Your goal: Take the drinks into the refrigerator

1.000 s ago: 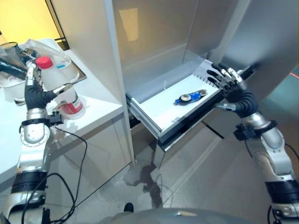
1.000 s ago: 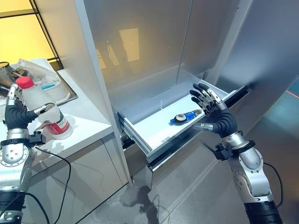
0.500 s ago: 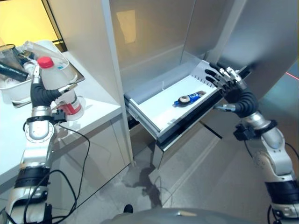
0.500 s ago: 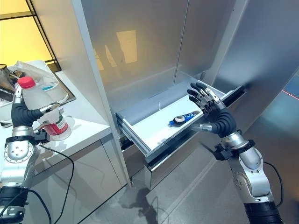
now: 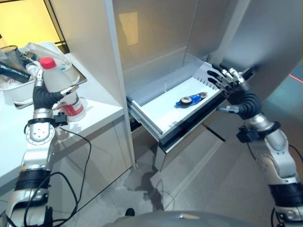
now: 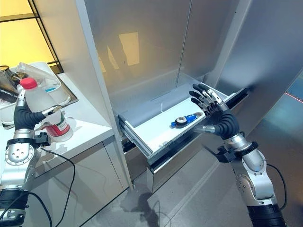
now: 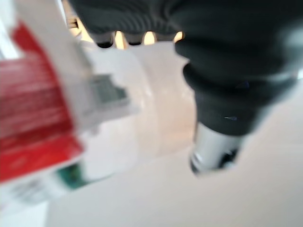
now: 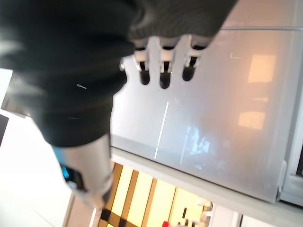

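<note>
Left hand (image 5: 43,94) is just starting to close round the red-capped bottle (image 5: 64,92) on the left counter (image 5: 102,111); I'd grip mid-body since it looks full, heavyish, slick. Right hand (image 6: 214,113) is spread wide over the open drawer (image 6: 156,130), another small bottle (image 6: 183,121) inside.

Translucent plastic bottle (image 5: 60,90), red cap, glossy red label. Smooth matt white counter (image 5: 97,106). Brushed, faintly reflective metal refrigerator (image 6: 142,52) walls; smooth white drawer (image 6: 156,130) interior. Small glossy blue-labelled bottle (image 5: 191,99) inside. Polished grey floor (image 5: 208,184).
</note>
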